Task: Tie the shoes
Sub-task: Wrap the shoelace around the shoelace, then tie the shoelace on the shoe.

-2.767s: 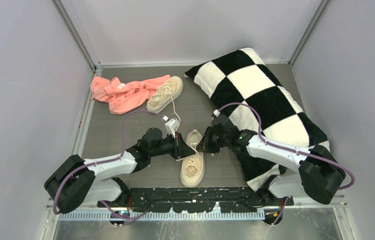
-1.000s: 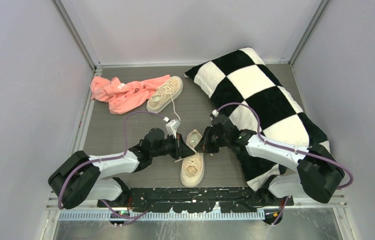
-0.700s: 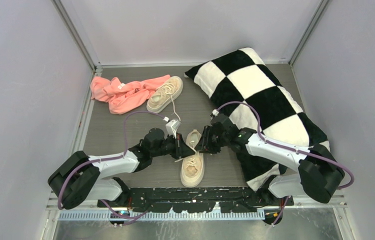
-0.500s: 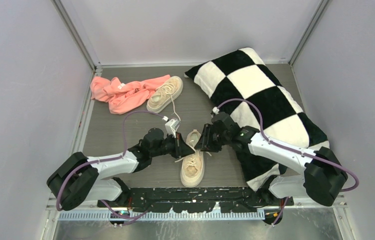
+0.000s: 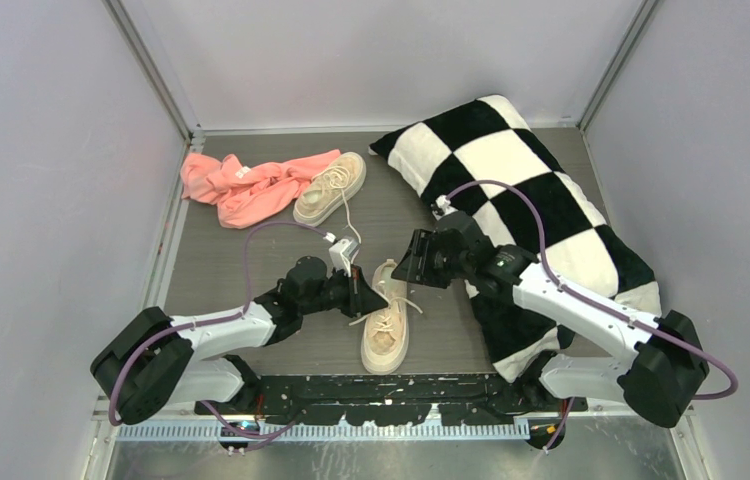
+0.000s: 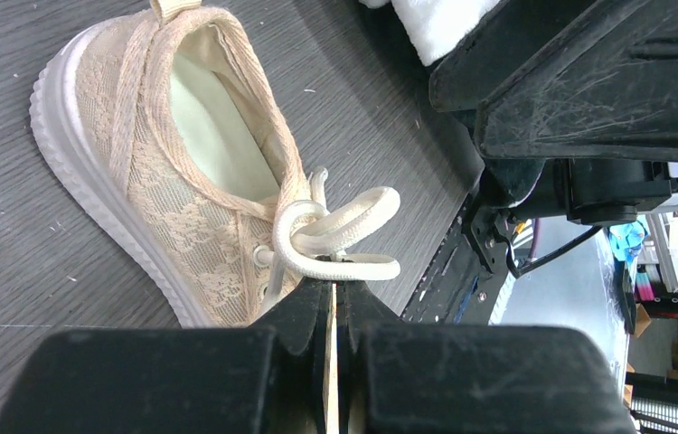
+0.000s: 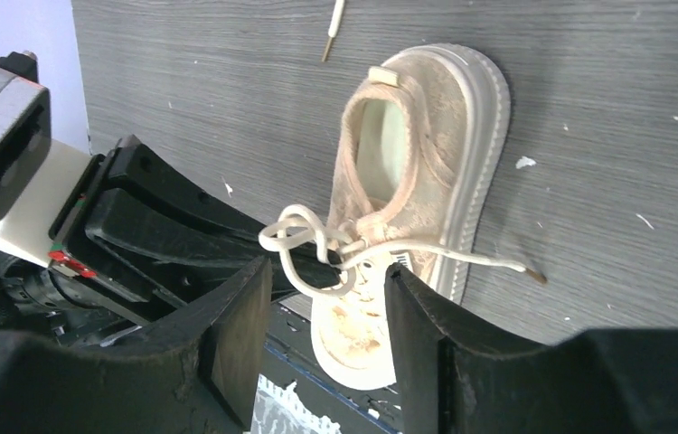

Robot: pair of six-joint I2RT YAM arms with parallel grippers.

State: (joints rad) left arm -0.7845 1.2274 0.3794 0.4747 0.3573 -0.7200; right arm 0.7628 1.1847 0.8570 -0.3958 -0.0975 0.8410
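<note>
One beige shoe [image 5: 386,328] lies mid-table with its toe toward the arm bases. Its cream lace [image 6: 335,237] is looped into a loose knot over the tongue. My left gripper [image 5: 367,292] reaches in from the shoe's left side and is shut on a strand of that lace [image 6: 334,287] just below the loops. Above the shoe's right side hovers my right gripper [image 5: 403,268], open, and its fingers [image 7: 245,312] hold nothing. A free lace end [image 7: 498,262] trails over the sole onto the table. The second shoe [image 5: 331,188] lies at the back left, its lace trailing toward the arms.
A pink cloth [image 5: 249,186] lies against the far shoe at the back left. A large black-and-white checkered pillow [image 5: 536,215] fills the right side, under my right arm. Grey walls close in the table, and a black rail [image 5: 381,390] runs along the front.
My right gripper has opened, let go of the lace and drawn up and back toward the pillow. The left gripper stays shut on the lace, and a lace end now lies to the shoe's right.
</note>
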